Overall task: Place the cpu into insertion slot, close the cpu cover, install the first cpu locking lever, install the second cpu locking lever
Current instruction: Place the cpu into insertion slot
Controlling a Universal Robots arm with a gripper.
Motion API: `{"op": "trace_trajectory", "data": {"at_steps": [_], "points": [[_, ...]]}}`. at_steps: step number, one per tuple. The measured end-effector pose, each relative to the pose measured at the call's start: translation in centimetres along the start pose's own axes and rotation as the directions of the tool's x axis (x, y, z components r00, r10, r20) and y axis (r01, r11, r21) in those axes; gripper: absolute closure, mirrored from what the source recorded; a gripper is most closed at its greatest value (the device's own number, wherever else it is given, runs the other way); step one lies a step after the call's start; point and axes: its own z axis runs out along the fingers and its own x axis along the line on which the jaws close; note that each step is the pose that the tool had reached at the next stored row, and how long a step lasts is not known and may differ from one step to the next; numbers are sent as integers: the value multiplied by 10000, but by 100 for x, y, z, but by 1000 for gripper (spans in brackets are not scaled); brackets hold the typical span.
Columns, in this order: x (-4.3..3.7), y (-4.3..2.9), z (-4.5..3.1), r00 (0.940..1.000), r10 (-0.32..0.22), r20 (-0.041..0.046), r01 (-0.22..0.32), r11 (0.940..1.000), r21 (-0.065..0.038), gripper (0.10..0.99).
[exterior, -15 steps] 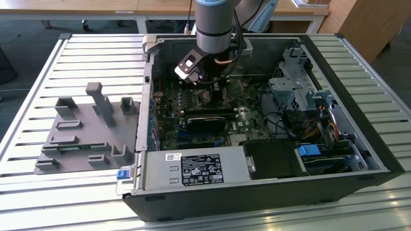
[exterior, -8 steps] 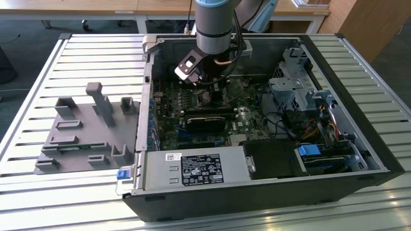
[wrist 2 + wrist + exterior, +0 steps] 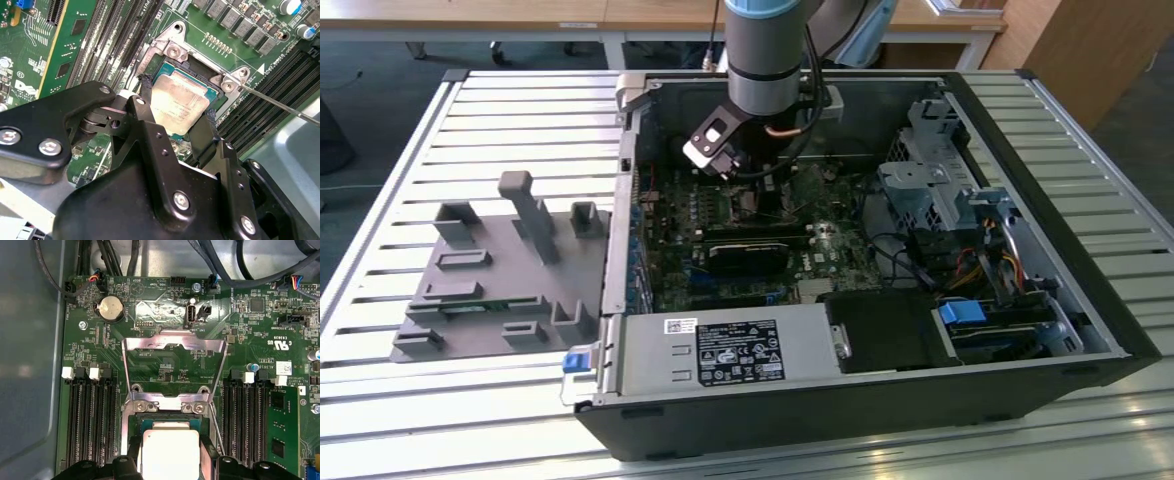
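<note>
The cpu (image 3: 177, 102), a silvery square chip, lies level within the insertion slot (image 3: 172, 50), whose silver rim frames it. My gripper (image 3: 177, 100) is open around the cpu, one black fingertip (image 3: 145, 95) by each of two opposite edges. In the first wrist view the cpu (image 3: 170, 450) sits in the slot (image 3: 165, 405) between the fingers of the gripper (image 3: 170, 460). The cpu cover (image 3: 172, 344) stands flipped open beyond the slot. A thin wire locking lever (image 3: 280, 102) juts out beside the socket. In the exterior view the gripper (image 3: 747, 190) is deep inside the computer case.
Long black memory slots (image 3: 92, 420) flank the socket on both sides. A black card (image 3: 747, 255) lies across the board, near the power supply (image 3: 720, 350) and drive cage (image 3: 927, 190). A grey fixture tray (image 3: 494, 270) sits at the exterior view's left.
</note>
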Motion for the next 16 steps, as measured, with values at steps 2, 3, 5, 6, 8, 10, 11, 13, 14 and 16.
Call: {"op": "trace_trajectory", "data": {"at_steps": [2, 3, 5, 6, 8, 10, 11, 13, 14, 16], "points": [[0, 2, 1, 10000, 0, 0, 0, 10000, -1, 545], [0, 2, 1, 10000, 1, -1, -1, 10000, -1, 545], [0, 5, 1, 10000, 17, 1, -17, 10000, -1, 545], [0, 5, 1, 10000, 41, 3, -41, 10000, -1, 545], [0, 5, 2, 10000, 85, 7, -85, 10000, 0, 545], [0, 5, 4, 10000, 96, 6, -96, 10000, -1, 545], [0, 5, 4, 10000, 96, 7, -96, 10000, -1, 545], [0, 5, 5, 10000, 97, 7, -97, 10000, -1, 545], [0, 5, 5, 10000, 97, 6, -97, 10000, -2, 545], [0, 5, 6, 10000, 97, 6, -97, 10000, -2, 533]]}}
